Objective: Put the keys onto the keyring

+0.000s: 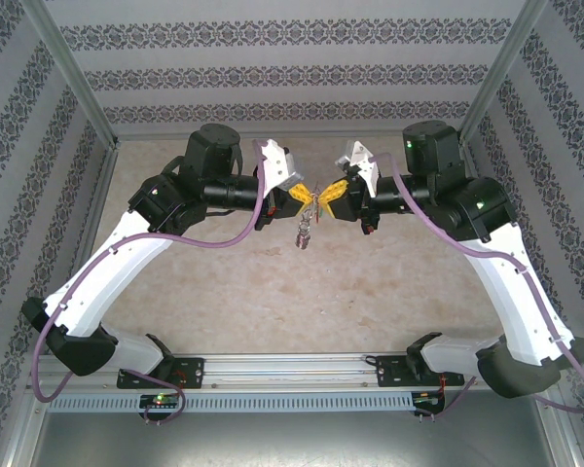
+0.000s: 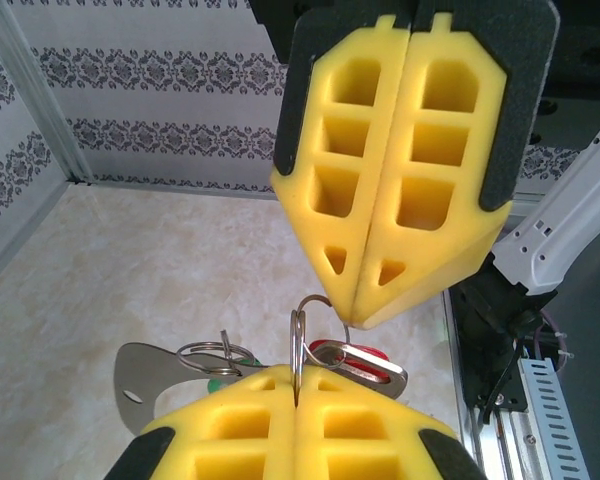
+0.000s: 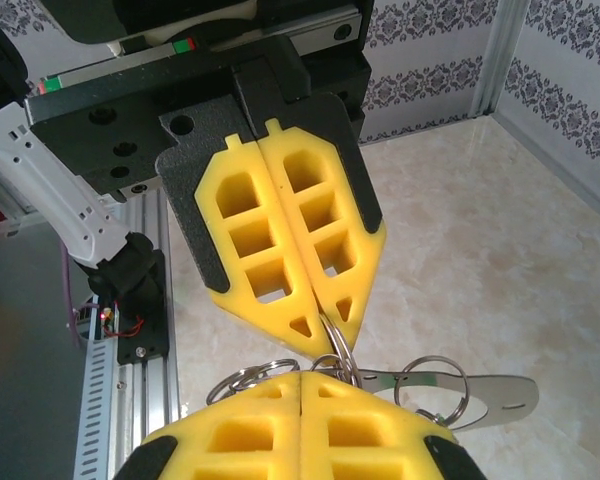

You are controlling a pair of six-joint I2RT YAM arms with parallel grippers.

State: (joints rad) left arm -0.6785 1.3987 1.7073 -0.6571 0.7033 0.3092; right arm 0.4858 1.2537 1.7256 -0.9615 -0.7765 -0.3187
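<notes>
From above, our left gripper [image 1: 309,197] and right gripper [image 1: 329,193] meet tip to tip, both pinched shut on the keyring [image 1: 305,232], which dangles beneath them. Left wrist: the red-tagged key [image 2: 358,358] lies just beyond our fingertips. Right wrist: the keyring crowds our tips, and we judge the threading unfinished.

Tabletop [image 1: 273,292] viewed from above and behind. Right pincer [image 2: 360,318] faced closely from left wrist, left pincer [image 3: 318,335] from right wrist; both shared by all views.
</notes>
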